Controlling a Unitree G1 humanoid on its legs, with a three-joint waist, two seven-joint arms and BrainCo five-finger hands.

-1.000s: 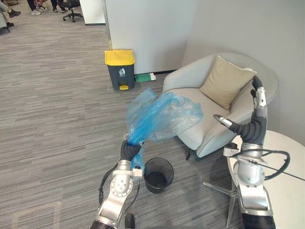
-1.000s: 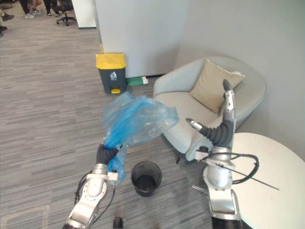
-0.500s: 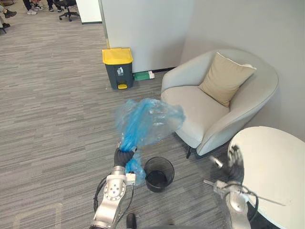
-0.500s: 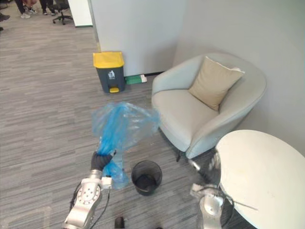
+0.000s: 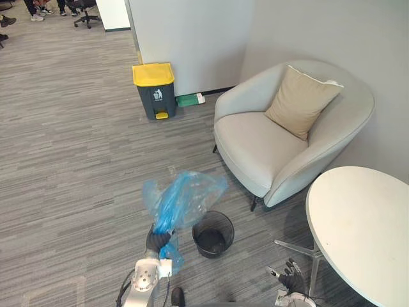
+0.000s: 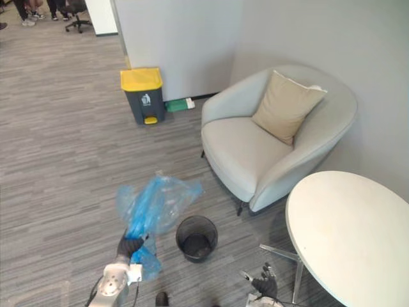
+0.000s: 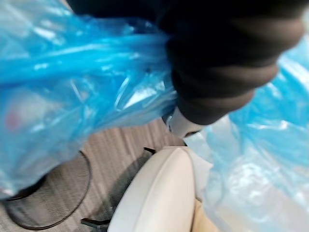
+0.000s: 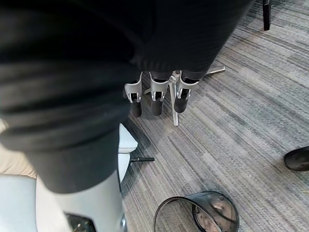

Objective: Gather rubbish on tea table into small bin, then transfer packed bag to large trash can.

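My left hand (image 5: 158, 240) is closed round the gathered neck of the blue bag (image 5: 183, 199). The bag billows up and away from my grip, just beside the small bin (image 5: 213, 233), at about ten o'clock from it. I judge the bag light and limp: thin, see-through film with little weight in it, slippery where it bunches, and easy to tear if it snags. The twisted neck is the place to hold it, since the loose film gives no firm grip. In the left wrist view the film wraps close around my hand, so I would keep the grip tight so it doesn't slide through.

My right hand (image 5: 291, 279) hangs low at about four o'clock from the small bin, its fingers (image 8: 156, 94) straight and holding nothing.

The floor is grey striped carpet (image 5: 77, 147), flat and open on the way to the large trash can (image 5: 154, 89). The can stands with its yellow lid shut against the wall (image 5: 192, 38), at eleven o'clock from the small bin and well apart from it. An armchair (image 5: 255, 144) with a tan cushion (image 5: 300, 102) sits at one o'clock. The round white tabletop (image 5: 364, 224) is at three o'clock. I judge the lid will need opening before the bag goes in.
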